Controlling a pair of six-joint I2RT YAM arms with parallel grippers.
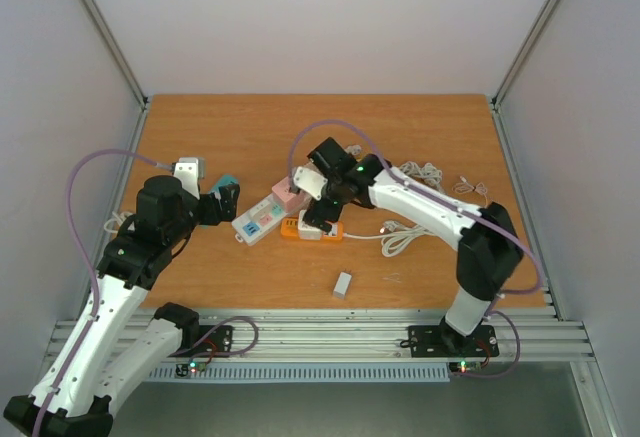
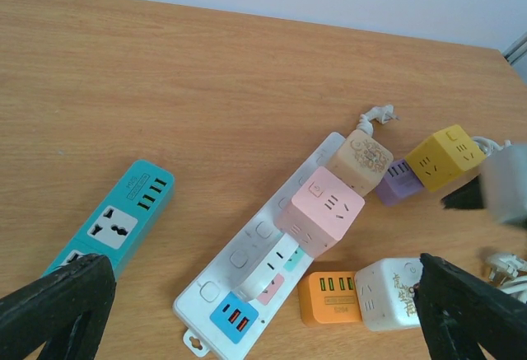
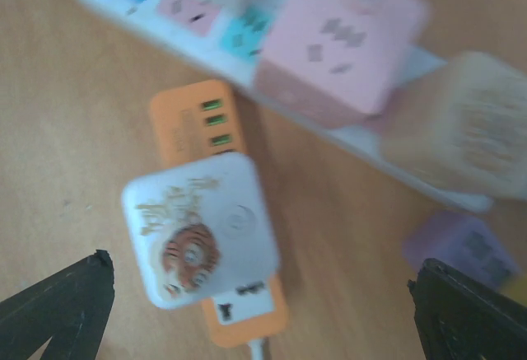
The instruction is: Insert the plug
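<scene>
A white cube plug with a tiger print (image 3: 202,236) sits on the orange power strip (image 3: 193,121); it also shows in the left wrist view (image 2: 394,292). My right gripper (image 3: 263,306) hovers just above it, open, fingers wide on either side, holding nothing; in the top view it is at the table's middle (image 1: 322,212). A white power strip (image 2: 247,269) carries a pink cube (image 2: 323,210), a beige cube (image 2: 362,158) and a white plug (image 2: 268,268). My left gripper (image 2: 263,310) is open and empty, beside the teal strip (image 2: 115,220).
A purple cube (image 2: 399,180) and a yellow cube (image 2: 445,156) lie right of the white strip. White cables (image 1: 410,207) are coiled under the right arm. A small white block (image 1: 343,284) lies near the table's front edge. The right wrist view is blurred.
</scene>
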